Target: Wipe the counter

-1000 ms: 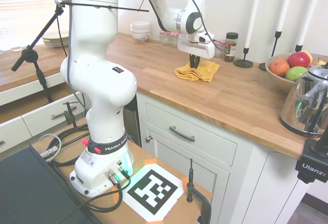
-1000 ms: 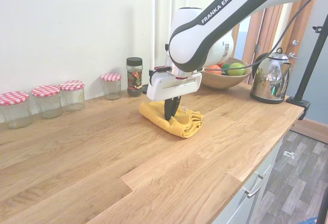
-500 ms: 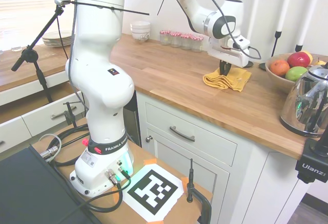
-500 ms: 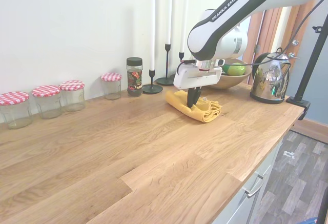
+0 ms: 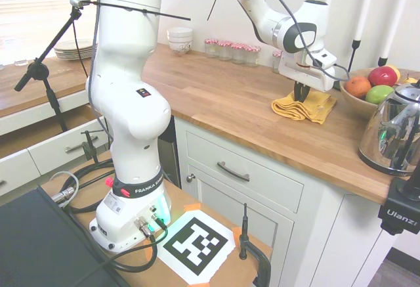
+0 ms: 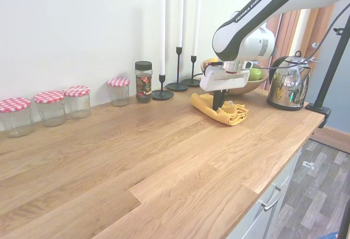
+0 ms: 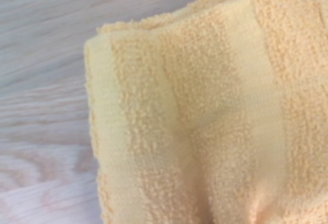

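Counter (image 6: 136,162) of brown butcher-block planks runs beneath the white arm, which reaches far along it, wrist pointing straight down. The gripper (image 6: 220,106) is closed on one folded yellow towel (image 6: 227,113) lying near the back edge, beside one fruit bowl (image 6: 243,86). Four checked-lid jars, one spice jar, three candlesticks, one kettle (image 6: 285,86).

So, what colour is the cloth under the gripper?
Yellow, a plain terry cloth; the wrist view shows it best, lying on the counter.
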